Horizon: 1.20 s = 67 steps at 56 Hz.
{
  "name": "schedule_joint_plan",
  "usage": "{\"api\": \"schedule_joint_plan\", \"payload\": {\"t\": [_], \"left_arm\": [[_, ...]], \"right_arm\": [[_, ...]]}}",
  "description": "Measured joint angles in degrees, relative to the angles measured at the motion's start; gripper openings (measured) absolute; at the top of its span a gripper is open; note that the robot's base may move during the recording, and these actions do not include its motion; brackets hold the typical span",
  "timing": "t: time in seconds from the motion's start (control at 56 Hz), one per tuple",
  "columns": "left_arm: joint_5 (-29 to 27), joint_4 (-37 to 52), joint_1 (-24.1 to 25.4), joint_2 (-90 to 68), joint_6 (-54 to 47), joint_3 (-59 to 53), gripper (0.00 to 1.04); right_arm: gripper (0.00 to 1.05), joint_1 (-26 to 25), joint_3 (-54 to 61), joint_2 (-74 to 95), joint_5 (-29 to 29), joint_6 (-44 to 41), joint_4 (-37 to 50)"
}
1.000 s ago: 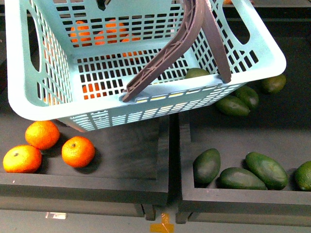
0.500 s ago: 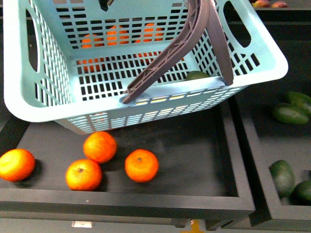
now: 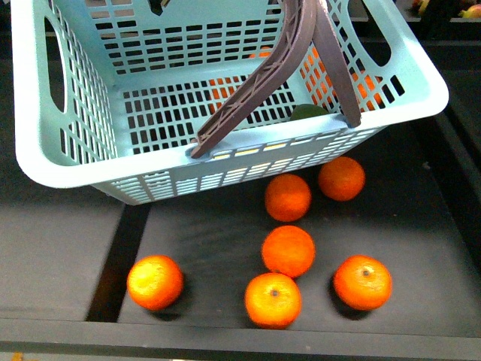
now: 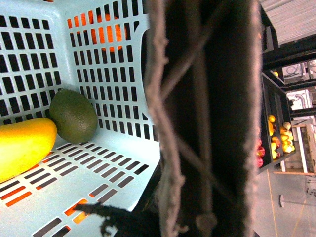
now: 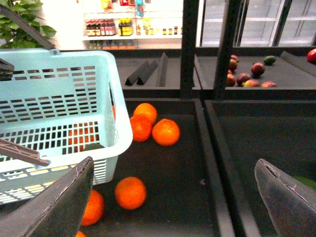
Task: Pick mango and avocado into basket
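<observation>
The pale mint basket hangs tilted above a dark tray, held by its brown handle. My left gripper is shut on that handle, which fills the left wrist view and hides the fingers. Inside the basket lie the yellow mango and the dark green avocado, touching each other on the floor. A bit of the avocado shows over the front rim. My right gripper is open and empty, right of the basket, above the tray.
Several oranges lie loose in the dark tray under and in front of the basket. More oranges lie further back. A black shelf post and a divider rail stand right of them. Reddish fruits lie on a far shelf.
The scene below has slid to the right: the avocado crate has left the view and the orange tray now lies under the basket. The basket keeps its place in view, still held.
</observation>
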<state>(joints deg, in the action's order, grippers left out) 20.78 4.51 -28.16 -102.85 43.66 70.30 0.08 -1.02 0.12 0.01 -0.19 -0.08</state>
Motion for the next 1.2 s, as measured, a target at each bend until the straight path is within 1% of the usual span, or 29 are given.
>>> {"api": "schedule_joint_plan", "payload": {"t": [0.536, 0.643, 0.679, 0.696, 0.714, 0.732, 0.75, 0.768, 0.786, 0.804, 0.857, 0.911, 0.964, 1.196], "left_arm": [[-0.37, 0.0, 0.24, 0.0, -0.15, -0.04, 0.05], [-1.77, 0.0, 1.09, 0.0, -0.28, -0.07, 0.05], [-3.8, 0.28, 0.83, 0.0, -0.13, -0.07, 0.05], [-7.43, 1.14, 0.28, 0.0, 0.85, -0.07, 0.05], [-9.57, 1.6, -0.02, 0.0, 1.66, -0.07, 0.05], [-12.9, 2.25, -0.63, -0.09, 3.67, -0.07, 0.05], [-18.49, 2.56, -1.09, -0.37, 6.71, -0.02, 0.05], [-25.31, 2.71, -1.75, -0.74, 11.1, 0.17, 0.05], [-27.5, 2.78, -1.88, -0.96, 12.72, 0.28, 0.05], [-30.84, 2.95, -1.97, -1.36, 15.06, 0.52, 0.05], [-36.59, 3.02, -1.49, -2.58, 21.49, 1.84, 0.05], [-39.6, 2.99, -0.09, -4.44, 25.42, 3.87, 0.05], [-40.35, 2.82, 1.18, -5.99, 27.78, 5.29, 0.05], [-39.08, 0.68, 4.79, -12.48, 36.39, 8.85, 0.05]], "right_arm": [[0.96, 0.0, 0.0, 0.04, -0.26, 0.02, 0.0], [0.96, -0.04, 0.02, 0.04, -0.31, 0.02, 0.0], [0.96, -0.04, 0.02, 0.04, -0.22, 0.02, 0.0], [0.96, -0.04, 0.02, 0.04, -0.15, 0.02, 0.0], [0.96, -0.04, 0.02, 0.04, -0.11, 0.02, 0.0], [0.96, -0.04, 0.02, 0.04, -0.07, 0.02, 0.0], [0.96, -0.04, 0.02, 0.04, -0.17, 0.02, 0.0], [0.96, -0.04, 0.02, 0.04, -0.17, 0.02, 0.0], [0.96, -0.04, 0.02, 0.04, -0.2, 0.02, 0.0], [0.96, -0.04, 0.02, 0.04, -0.22, 0.02, 0.0], [0.96, -0.04, 0.02, 0.04, -0.11, 0.02, 0.0], [0.96, -0.04, 0.02, 0.04, -0.02, 0.02, 0.0], [0.96, -0.04, 0.02, 0.04, 0.0, 0.02, 0.0], [0.96, -0.04, 0.02, 0.04, -0.04, 0.02, 0.0]]}}
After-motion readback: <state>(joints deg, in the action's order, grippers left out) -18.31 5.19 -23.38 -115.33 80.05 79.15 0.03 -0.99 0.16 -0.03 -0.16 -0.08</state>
